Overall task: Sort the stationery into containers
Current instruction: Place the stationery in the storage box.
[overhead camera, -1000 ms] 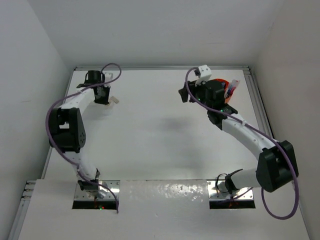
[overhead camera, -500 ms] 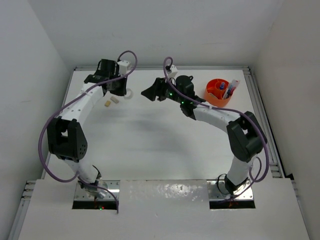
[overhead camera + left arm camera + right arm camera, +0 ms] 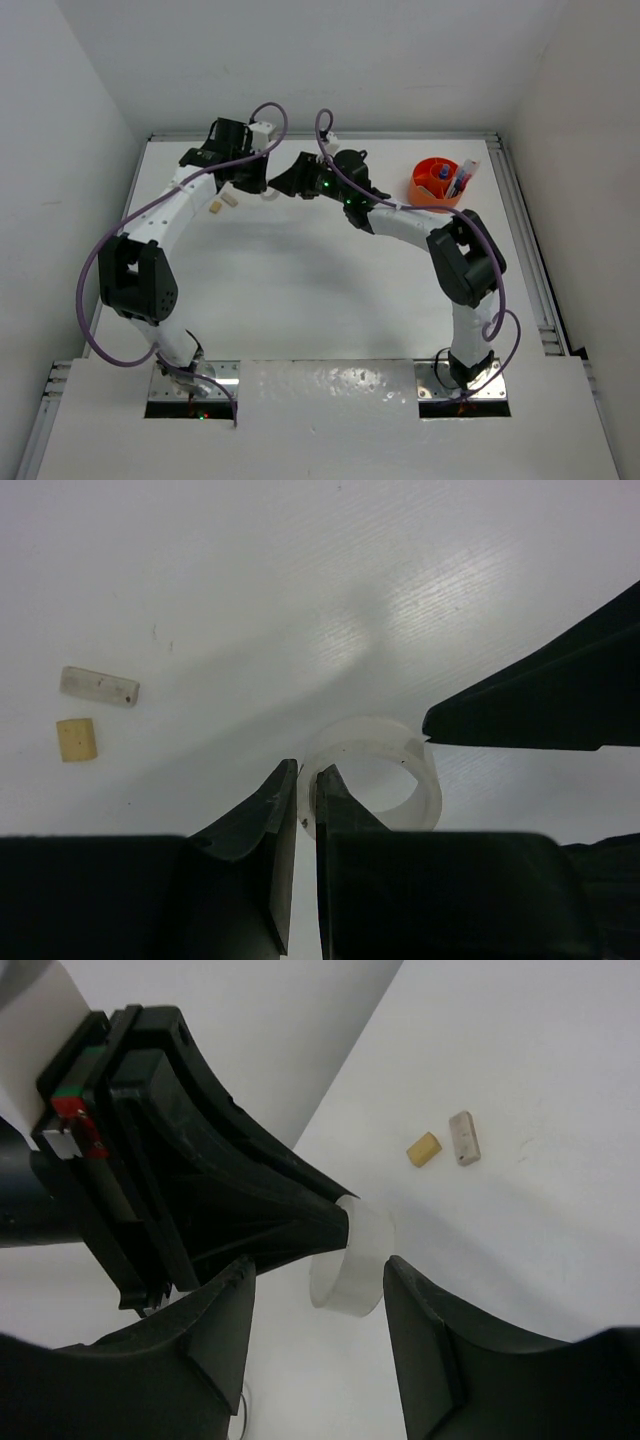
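Already pens (image 3: 459,180) are stowed in the orange tub (image 3: 424,190); a beige block (image 3: 77,739) is left out, a clear ring (image 3: 372,770) clamped by the left gripper (image 3: 305,782), the right gripper (image 3: 316,1270) held apart.

- Left wrist view: near rim of the ring (image 3: 375,770) is partly hidden behind the left fingers (image 3: 272,825).
- Same view: the right finger (image 3: 540,705) is cut off at the right edge.
- Top view: what is in the tub (image 3: 420,188) looks like pens.

Right gripper (image 3: 318,1265) is now off the orange tub (image 3: 437,183), relocated to upper centre; left gripper (image 3: 303,783) has shifted rightward, meeting it at the translucent ring (image 3: 372,785).
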Robot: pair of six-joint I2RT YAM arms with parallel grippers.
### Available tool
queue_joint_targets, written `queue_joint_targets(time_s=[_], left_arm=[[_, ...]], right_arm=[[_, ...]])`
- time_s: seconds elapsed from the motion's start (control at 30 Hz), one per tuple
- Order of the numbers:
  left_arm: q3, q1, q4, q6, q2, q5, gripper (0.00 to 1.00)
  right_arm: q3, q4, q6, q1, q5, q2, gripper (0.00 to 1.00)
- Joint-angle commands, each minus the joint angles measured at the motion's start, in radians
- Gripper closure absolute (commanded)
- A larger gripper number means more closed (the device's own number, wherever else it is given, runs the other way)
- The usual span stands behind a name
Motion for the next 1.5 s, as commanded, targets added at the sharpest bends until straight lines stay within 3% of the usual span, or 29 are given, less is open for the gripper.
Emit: queue_joint_targets(time_s=[0.0, 0.2, 0.33, 0.43, 0.5, 0.53, 0.63, 0.73, 0.8, 0.83, 0.87, 0.9, 0.97, 1.13, 1.3, 1.47], left_arm=[[0.043, -0.011, 0.038, -0.023, 0.000, 0.007, 1.00], [0.051, -0.011, 0.041, -0.030, 0.001, 0.010, 1.00], [0.052, -0.011, 0.042, -0.036, 0.001, 0.012, 1.00], [0.052, -0.014, 0.039, -0.037, 0.000, 0.013, 1.00], [0.051, -0.017, 0.041, -0.037, -0.002, 0.012, 1.00], [0.052, -0.017, 0.041, -0.037, 0.000, 0.012, 1.00], [0.051, -0.016, 0.041, -0.040, 0.000, 0.012, 1.00], [0.051, -0.016, 0.042, -0.040, 0.000, 0.012, 1.00], [0.046, -0.016, 0.041, -0.040, 0.000, 0.007, 0.64], [0.048, -0.014, 0.032, -0.042, -0.002, 0.012, 0.31], [0.051, -0.008, 0.028, -0.040, -0.007, 0.015, 0.12], [0.057, -0.005, 0.013, -0.037, -0.011, 0.024, 0.01], [0.075, 0.019, -0.017, -0.010, -0.016, 0.081, 0.00], [0.132, 0.107, -0.122, 0.153, -0.075, 0.268, 0.00], [-0.062, 0.142, -0.024, 0.090, -0.125, 0.314, 0.00], [-0.144, 0.145, 0.025, 0.044, -0.140, 0.357, 0.00]], right_arm=[[0.051, 0.023, 0.021, 0.010, -0.010, 0.011, 0.47], [0.048, 0.014, 0.021, 0.015, -0.010, 0.029, 0.48], [0.048, 0.020, 0.030, 0.015, -0.010, 0.038, 0.57], [0.053, 0.017, 0.030, 0.016, -0.012, 0.047, 0.55], [0.047, 0.034, 0.033, 0.015, -0.012, 0.046, 0.67], [0.042, 0.049, 0.036, 0.016, -0.010, 0.044, 0.81], [0.027, 0.058, 0.028, 0.016, 0.002, 0.029, 0.96], [0.002, 0.057, -0.016, 0.015, 0.011, -0.002, 1.00], [-0.016, 0.032, -0.071, 0.007, 0.008, -0.049, 1.00], [-0.025, -0.018, -0.147, -0.011, 0.004, -0.067, 1.00], [-0.032, -0.050, -0.188, -0.025, 0.002, -0.089, 1.00], [-0.047, -0.133, -0.284, -0.039, -0.005, -0.136, 1.00], [-0.038, -0.248, -0.382, -0.106, -0.047, -0.176, 1.00], [0.050, -0.743, -0.816, -0.270, -0.027, -0.305, 1.00], [0.056, -0.940, -1.224, -0.378, 0.239, -0.382, 1.00], [0.060, -0.976, -1.352, -0.450, 0.321, -0.355, 1.00]])
